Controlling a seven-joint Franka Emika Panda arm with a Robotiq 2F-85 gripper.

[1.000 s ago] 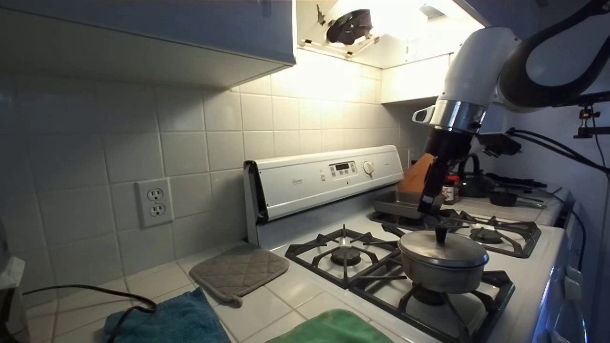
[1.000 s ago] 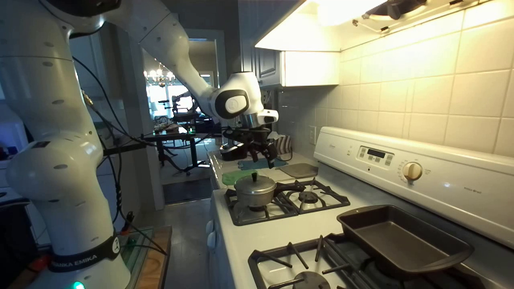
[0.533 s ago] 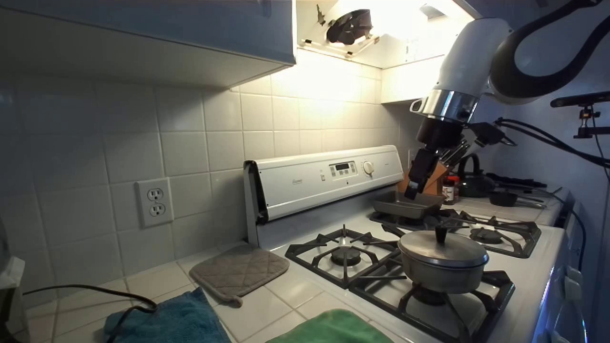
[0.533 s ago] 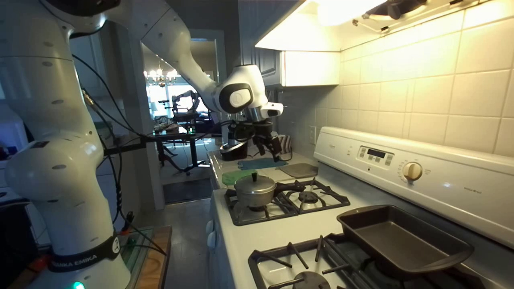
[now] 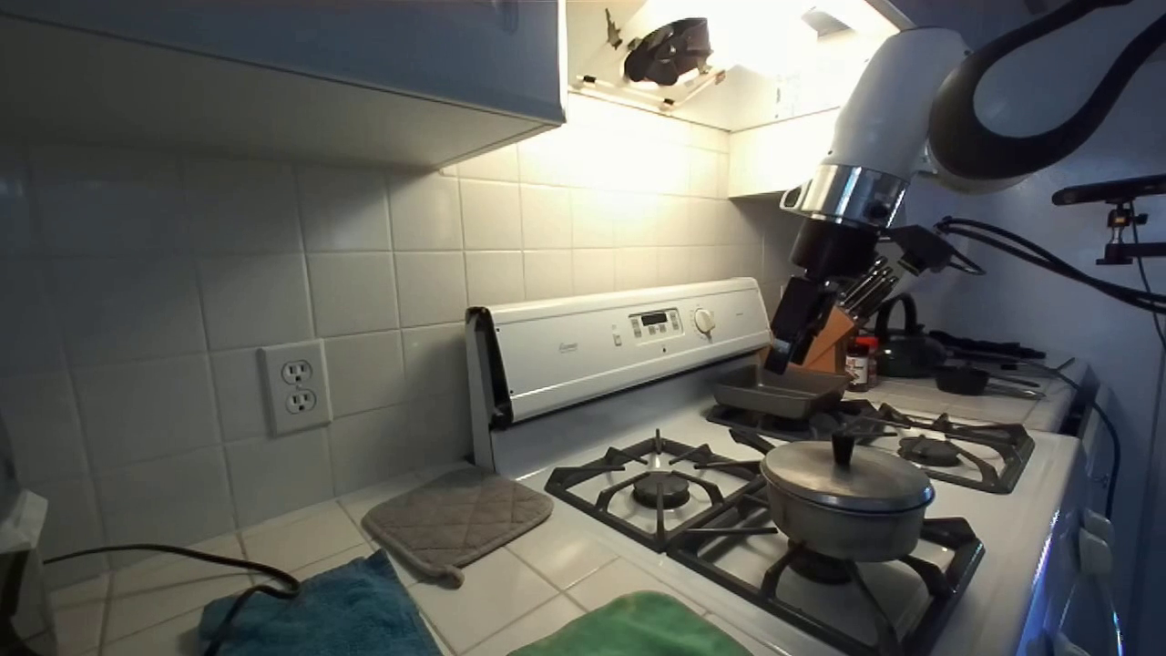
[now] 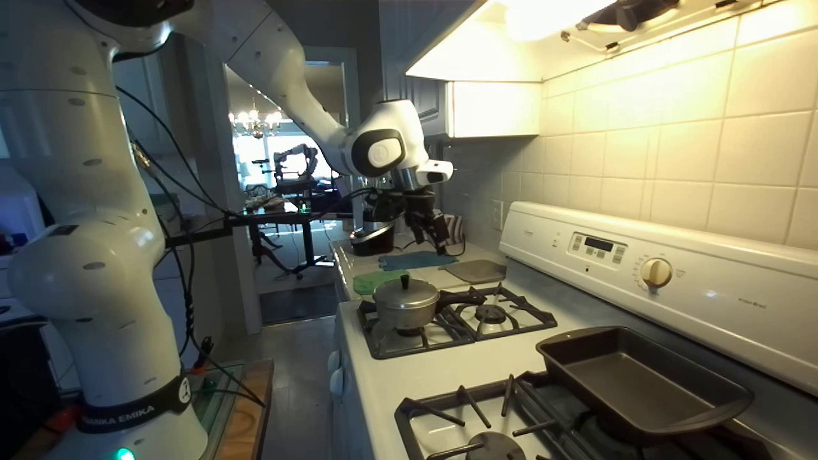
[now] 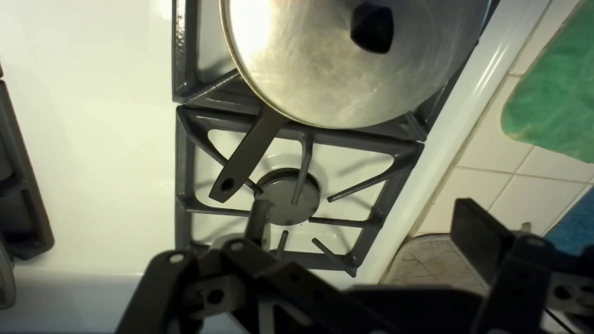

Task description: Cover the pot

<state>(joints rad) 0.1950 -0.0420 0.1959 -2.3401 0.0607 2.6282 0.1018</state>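
The pot stands on a front burner, and it also shows in an exterior view. Its dark handle points toward the burner behind. A metal lid with a black knob lies flat on top of the pot. The lid also shows in an exterior view and at the top of the wrist view, where it hides the pot's body. My gripper is open and empty, fingers wide apart. It hangs above and behind the pot, apart from the lid, in both exterior views.
A rectangular baking pan sits on the far back burner. A grey potholder, a blue towel and a green cloth lie on the tiled counter. The stove's back panel and a range hood bound the space.
My gripper has risen and moved back toward the stove's back panel, away from the lidded pot; the motion slows in the last half second. The pot and lid have not moved.
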